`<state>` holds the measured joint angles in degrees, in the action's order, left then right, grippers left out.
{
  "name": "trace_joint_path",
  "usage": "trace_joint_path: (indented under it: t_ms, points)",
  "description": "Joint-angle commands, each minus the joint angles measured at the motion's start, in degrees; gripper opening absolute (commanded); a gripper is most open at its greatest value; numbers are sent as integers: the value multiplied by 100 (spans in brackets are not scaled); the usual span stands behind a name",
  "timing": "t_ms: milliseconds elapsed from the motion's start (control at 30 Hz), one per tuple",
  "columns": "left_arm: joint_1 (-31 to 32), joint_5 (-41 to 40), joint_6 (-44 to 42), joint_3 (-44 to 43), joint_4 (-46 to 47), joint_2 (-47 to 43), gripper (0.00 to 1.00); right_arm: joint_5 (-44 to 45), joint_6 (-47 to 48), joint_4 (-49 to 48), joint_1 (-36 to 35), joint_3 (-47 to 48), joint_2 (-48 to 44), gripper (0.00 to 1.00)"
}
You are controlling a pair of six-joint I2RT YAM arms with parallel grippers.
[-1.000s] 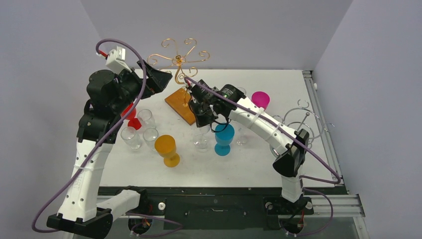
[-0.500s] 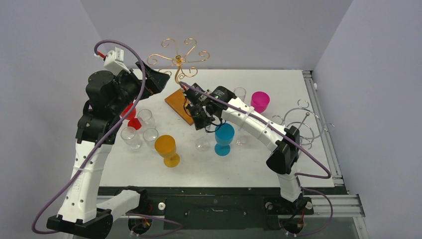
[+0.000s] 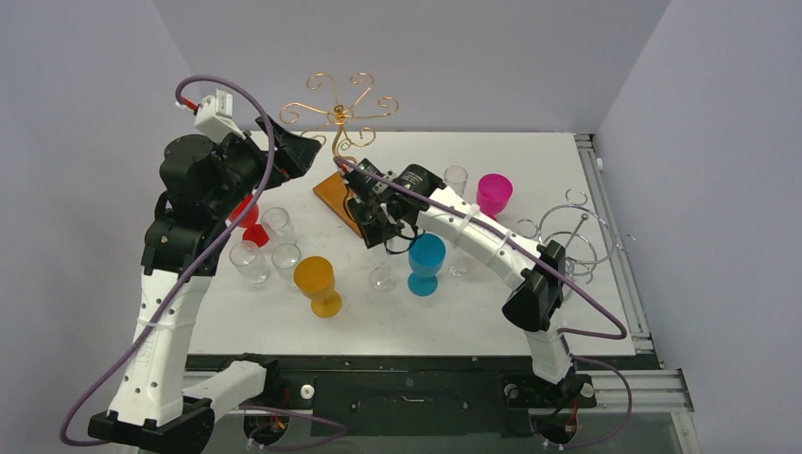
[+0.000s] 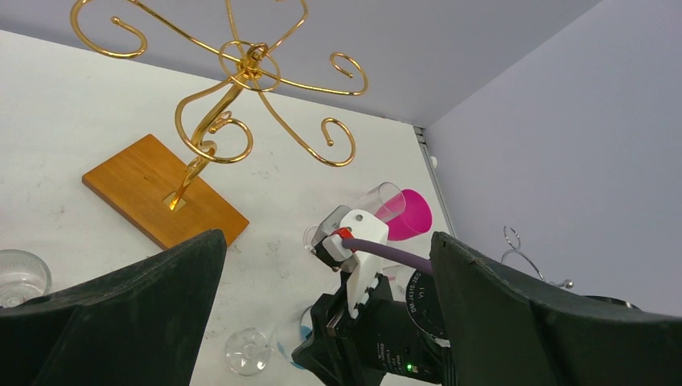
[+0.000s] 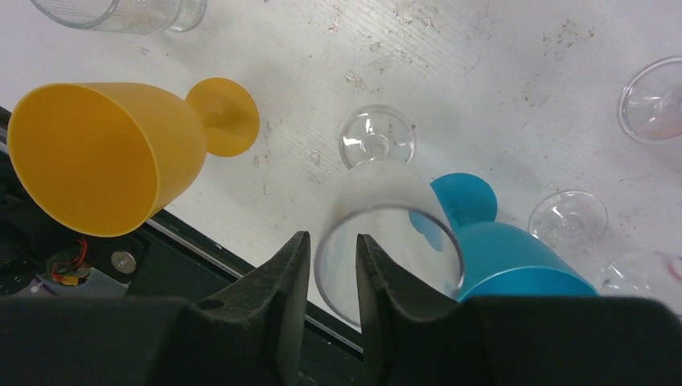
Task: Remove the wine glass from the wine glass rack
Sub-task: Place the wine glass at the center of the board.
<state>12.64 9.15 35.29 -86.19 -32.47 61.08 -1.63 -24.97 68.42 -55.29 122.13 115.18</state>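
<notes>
Looked like a robotics lab: white table (image 3: 454, 322) boxed in by bare lavender walls (image 3: 473, 57), aluminium rail frame (image 3: 653, 383) alongside.

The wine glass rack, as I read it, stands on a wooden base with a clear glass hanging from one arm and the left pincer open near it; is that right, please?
Not quite: no glass hangs from the wine glass rack; the left wrist view shows its curled arms bare. It does stand on the wooden base, and the left pincer is open near it.
</notes>
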Motion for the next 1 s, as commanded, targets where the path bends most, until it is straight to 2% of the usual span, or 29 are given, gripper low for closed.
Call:
trace_joint_path:
  t_ms: [0, 167, 567, 967]
  points:
    - [-26, -35, -106, -222, 63, -96, 96, 321, 30, 82, -77, 378, -60, 28]
    - [-25, -7, -86, -214, 87, -95, 96, 375, 20, 135, -115, 458, -123, 34]
    - [-28, 45, -43, -161, 114, -79, 96, 252, -61, 23, -131, 541, -400, 38]
    - [-25, 114, -67, -275, 7, 100, 96, 267, -232, -381, 76, 393, -1081, 48]
